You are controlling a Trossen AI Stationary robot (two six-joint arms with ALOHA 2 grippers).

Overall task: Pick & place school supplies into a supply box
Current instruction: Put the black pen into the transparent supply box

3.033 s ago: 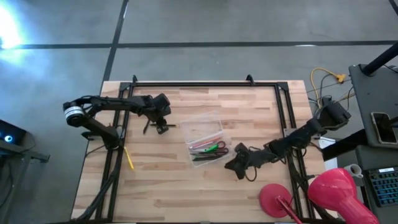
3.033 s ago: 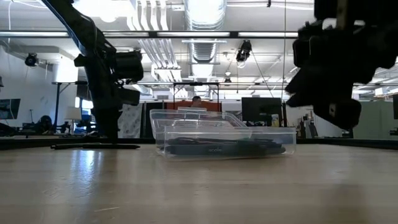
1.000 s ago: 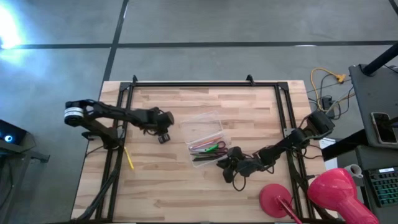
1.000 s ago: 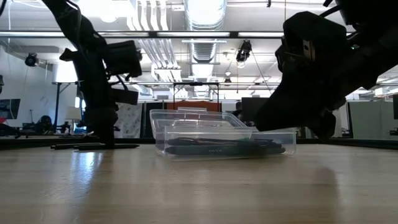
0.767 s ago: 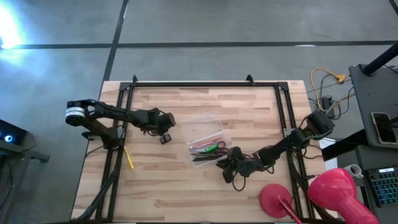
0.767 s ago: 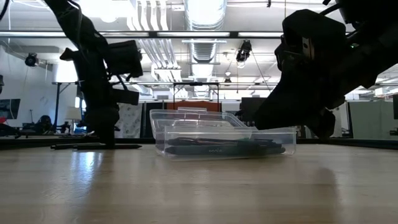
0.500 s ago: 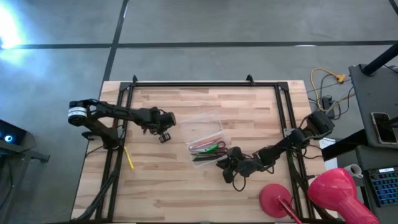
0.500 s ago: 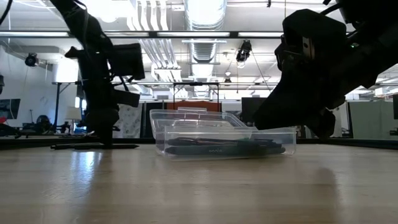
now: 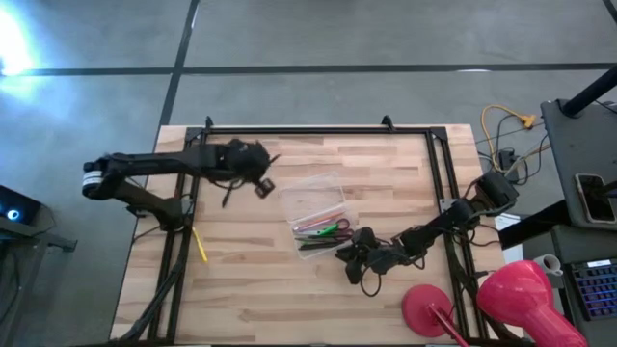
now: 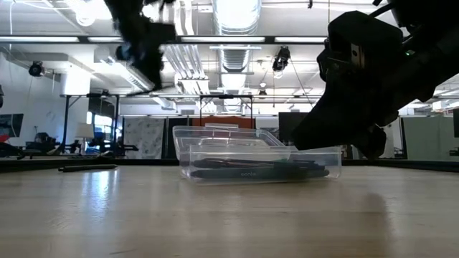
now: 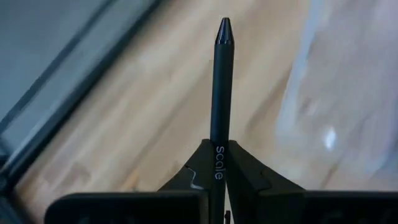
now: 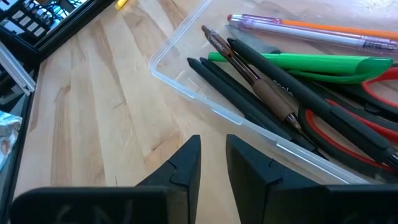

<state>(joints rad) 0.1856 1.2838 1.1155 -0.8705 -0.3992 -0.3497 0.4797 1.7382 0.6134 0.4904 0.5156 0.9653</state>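
Observation:
My left gripper [image 9: 260, 178] hangs high over the table's far left, shut on a dark pen [image 11: 221, 81] printed "scale". The clear supply box [image 9: 318, 217] sits mid-table and holds a green pen [image 12: 298, 62], red-handled scissors [image 12: 373, 93], a pink-orange pen and several dark pens. Another dark pen [image 9: 228, 196] lies flat on the wood below the left gripper, and a yellow pen [image 9: 200, 244] lies near the left rail. My right gripper [image 12: 213, 162] rests low at the box's near right corner, its fingers a narrow gap apart with nothing between them. My left gripper pinches the dark pen's barrel [image 11: 219, 134] between its two fingers. The pen lies along the fingers and sticks out past their tips, point forward. It is lifted clear of the table.
A black metal frame [image 9: 318, 130] runs along the table's far, left and right sides. Big pink round objects [image 9: 511, 289] and a red disc [image 9: 429, 308] stand at the near right corner. Bare wood lies near the front edge.
My left gripper has taken hold of one of the two dark pens on the table's left part and risen with it, drifting toward the far edge. That pen is now lifted clear; the other dark pen stays where it lay.

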